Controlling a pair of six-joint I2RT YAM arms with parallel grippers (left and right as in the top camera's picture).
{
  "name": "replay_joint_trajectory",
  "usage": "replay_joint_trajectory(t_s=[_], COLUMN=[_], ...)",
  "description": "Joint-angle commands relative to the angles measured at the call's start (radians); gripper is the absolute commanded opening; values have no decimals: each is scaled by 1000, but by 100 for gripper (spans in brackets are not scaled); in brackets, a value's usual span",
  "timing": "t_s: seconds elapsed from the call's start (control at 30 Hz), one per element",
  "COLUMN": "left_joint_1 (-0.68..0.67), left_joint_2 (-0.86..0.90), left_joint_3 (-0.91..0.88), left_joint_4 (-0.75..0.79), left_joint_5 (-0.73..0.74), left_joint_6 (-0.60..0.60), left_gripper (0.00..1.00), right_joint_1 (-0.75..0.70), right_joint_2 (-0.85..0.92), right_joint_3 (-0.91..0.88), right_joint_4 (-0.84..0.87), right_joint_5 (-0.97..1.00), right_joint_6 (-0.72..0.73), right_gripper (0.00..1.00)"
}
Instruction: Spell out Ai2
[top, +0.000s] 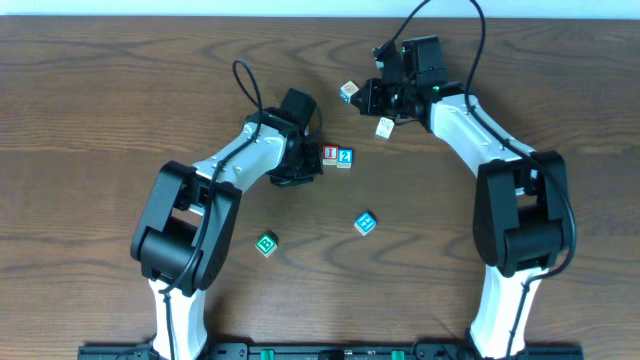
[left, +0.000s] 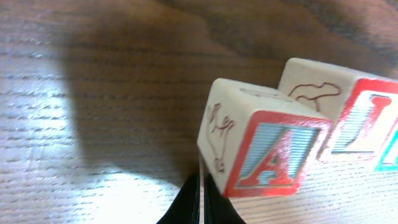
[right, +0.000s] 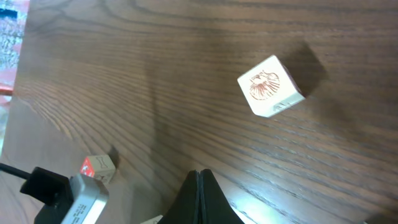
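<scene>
At the left gripper (left: 200, 194): closed to a point, nothing held, tips right against the lower corner of the A block (left: 268, 149). Touching that cube on its far side, a red-framed neighbour block (left: 364, 121), another of the three wanted. From overhead: the I and the 2 near the middle of the wooden table (top: 100, 80), red on one top face, blue on the other. At the right gripper (right: 199, 186): likewise pinched together and empty, hanging near a shell-picture block (right: 270, 93) without touching it.

Risks from here, as a judgement. Nudging with a closed point against a corner instead of a flat side: likely to spin the A block, turn its letter away, or shove the neighbour out of line. Pressing low on the cube: could tip it onto another face. Reaching for the wrong cube also possible, with a blue H block (top: 365, 223) and a green-lettered block (top: 266, 244) lying loose nearer the robot. Both arms close together around mid-table: some chance of a bump.

Neighbour's letter readable as an I in the left wrist view. Overhead letters small but readable. No letter visible on the shell-picture block. Whereabouts of the I and the 2 clear from overhead. Low in the right wrist view, a small red-marked cube (right: 98, 168), faces unreadable.
</scene>
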Motion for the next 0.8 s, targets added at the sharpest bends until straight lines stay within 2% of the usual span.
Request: replay_joint_trajectory(t_s=[0.0, 0.77], left_joint_1=[-9, -17], left_joint_2=[13, 14], left_joint_3=[-8, -8], left_joint_4=[8, 59], left_joint_5=[-57, -41], left_joint_6=[-8, -45], left_gripper=[6, 6], right_joint_1=[-2, -2], right_joint_2=[6, 6], right_joint_3=[21, 21], right_joint_4=[-7, -39], right_joint_5=[-1, -1], right_joint_6=[-11, -11], right_gripper=[1, 2])
